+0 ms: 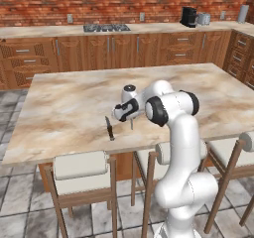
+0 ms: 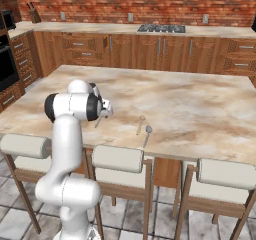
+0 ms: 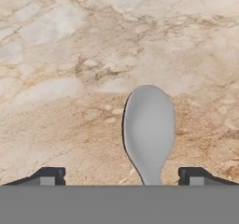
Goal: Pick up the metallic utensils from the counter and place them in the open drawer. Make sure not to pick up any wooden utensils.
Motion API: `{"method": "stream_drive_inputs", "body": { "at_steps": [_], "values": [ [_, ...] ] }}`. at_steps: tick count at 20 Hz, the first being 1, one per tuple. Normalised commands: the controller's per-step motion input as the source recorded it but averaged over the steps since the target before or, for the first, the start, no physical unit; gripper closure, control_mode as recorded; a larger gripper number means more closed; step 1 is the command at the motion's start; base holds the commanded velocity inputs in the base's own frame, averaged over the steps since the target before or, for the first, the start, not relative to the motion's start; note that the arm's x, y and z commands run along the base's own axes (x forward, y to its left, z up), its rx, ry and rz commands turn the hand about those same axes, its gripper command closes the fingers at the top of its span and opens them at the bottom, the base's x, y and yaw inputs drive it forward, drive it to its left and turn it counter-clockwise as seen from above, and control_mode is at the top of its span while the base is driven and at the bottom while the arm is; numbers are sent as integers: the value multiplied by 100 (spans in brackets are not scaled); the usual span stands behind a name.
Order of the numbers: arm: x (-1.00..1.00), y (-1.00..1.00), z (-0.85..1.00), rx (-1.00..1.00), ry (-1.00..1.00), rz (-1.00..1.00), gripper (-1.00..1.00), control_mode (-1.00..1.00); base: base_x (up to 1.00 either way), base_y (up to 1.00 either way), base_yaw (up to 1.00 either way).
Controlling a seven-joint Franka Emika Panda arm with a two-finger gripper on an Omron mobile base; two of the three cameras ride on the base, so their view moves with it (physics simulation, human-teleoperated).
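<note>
End effector [image 3: 121, 176] is spread wide and hanging right over a grey spoon [image 3: 148, 130] lying flat on the marbled bench [image 3: 70, 78], bowl sitting between the two tips, nothing gripped. A black-handled knife [image 1: 109, 128] lies near the bench's front edge, and over on the other side there's a wooden utensil [image 2: 140, 124] just beside a second spoon [image 2: 147, 134].

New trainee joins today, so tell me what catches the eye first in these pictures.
The white arm bends low over the near edge of the marbled island counter. In the hand view a grey spoon bowl lies on the stone between the open fingers. A black-handled knife lies on the counter left of the gripper.
</note>
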Motion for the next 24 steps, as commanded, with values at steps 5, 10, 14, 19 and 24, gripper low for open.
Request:
{"method": "stream_drive_inputs", "body": {
  "at_steps": [5,10,14,19,24],
  "values": [
    [20,0,-48,0,0,0,-100,-100,0,0,0],
    [-17,1,-91,0,3,0,100,-100,0,0,0],
    [-55,-19,-100,0,18,0,100,-100,0,0,0],
    [-54,-16,-100,0,18,0,100,-100,0,0,0],
    [-92,-1,-100,-5,11,-3,100,-100,0,0,0]
  ]
}}
